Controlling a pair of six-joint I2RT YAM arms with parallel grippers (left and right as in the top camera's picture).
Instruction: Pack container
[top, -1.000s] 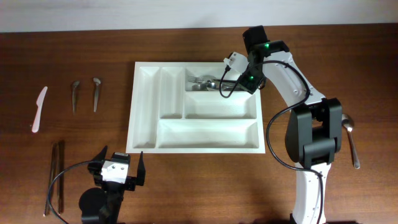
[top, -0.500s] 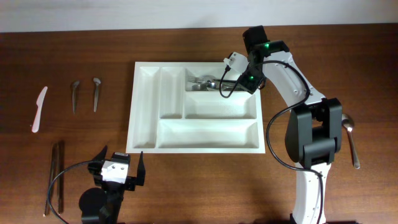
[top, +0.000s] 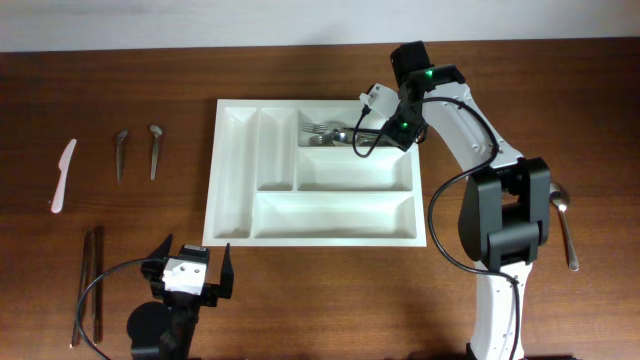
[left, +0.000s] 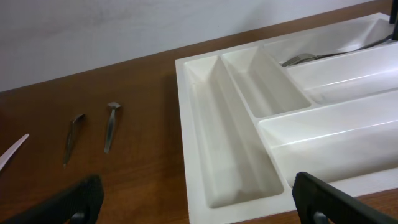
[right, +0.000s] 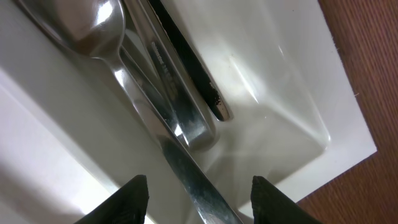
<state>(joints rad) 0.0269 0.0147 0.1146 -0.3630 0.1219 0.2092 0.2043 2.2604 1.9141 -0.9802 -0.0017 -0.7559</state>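
watching from overhead, i see the table (top: 300, 300) with the tray (top: 335, 215) lying flat at its middle. the right arm (top: 470, 140) reaches over the tray's far right corner. the right claw (right: 199, 196) hangs low in the top long slot, its jaws half spread either side of a metal handle (right: 180, 165) without pinching it, so i call it open. the left claw (top: 195, 250) sits wide open and empty just off the tray's near left corner. forks (top: 325, 131) lie piled in that top slot. my worry: if i lift or swing the right claw carelessly, a finger could snag the pile and drag a piece out, or hook the slot wall and shove the tray. loose on the table are dark sticks (top: 90, 285) at the near left beside the left arm's cable, a spoon (top: 565, 225) in the open at the right, clear of the right arm's base, a white knife (top: 63, 175) at far left, and beside it one short metal piece (top: 120, 152) and another (top: 154, 150).
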